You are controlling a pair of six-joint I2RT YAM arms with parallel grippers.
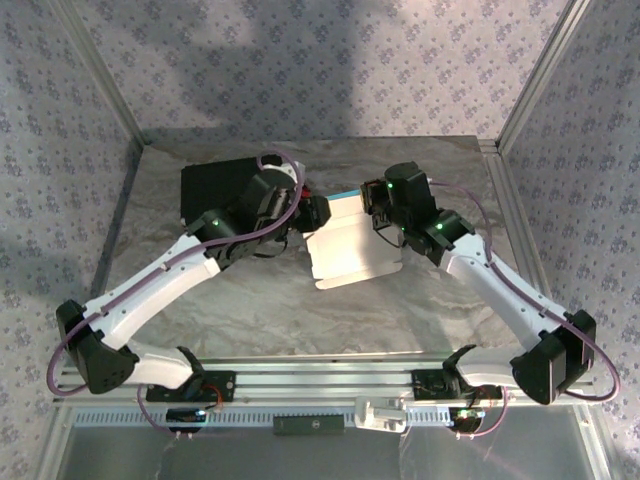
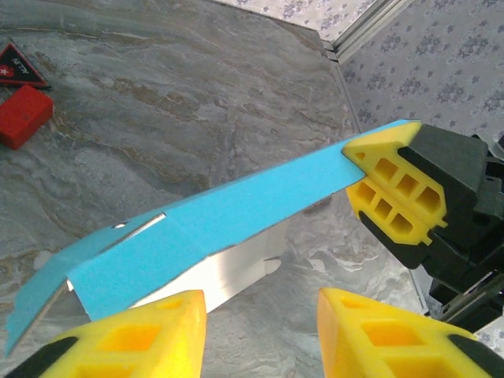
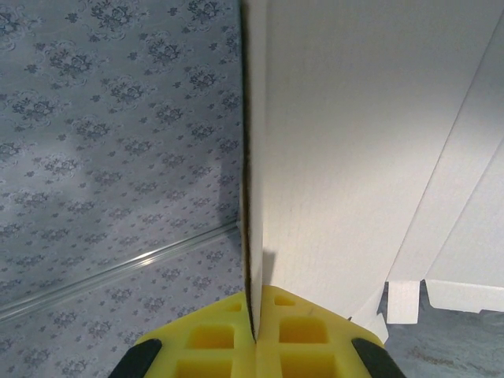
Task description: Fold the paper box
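Patterned lavender walls enclose a marbled grey table. The paper box sits at centre frame in the top view, partly raised, with its white inner side up and a cyan strip along its upper edge. The right gripper is pressed together on one thin upright panel. On my right wrist feed its yellow fingertips clamp the card's edge, and white panels and small tabs spread off to the right of frame. The left gripper is spread wide at the bottom of its own feed with nothing in the gap, the blue panel slanting across just ahead of it. Whether it brushes the sheet I cannot tell from above, as the arm covers that edge. A black box lies at upper left behind the left arm. A red block rests at the upper left of the left wrist feed, well apart from the card. I judge the card light, thin and springy: it should bend along its scores, crease if squeezed mid-panel, and likely slide on this smooth top. I would take it at an edge or close to a fold line, one arm pinning while the other turns a flap.
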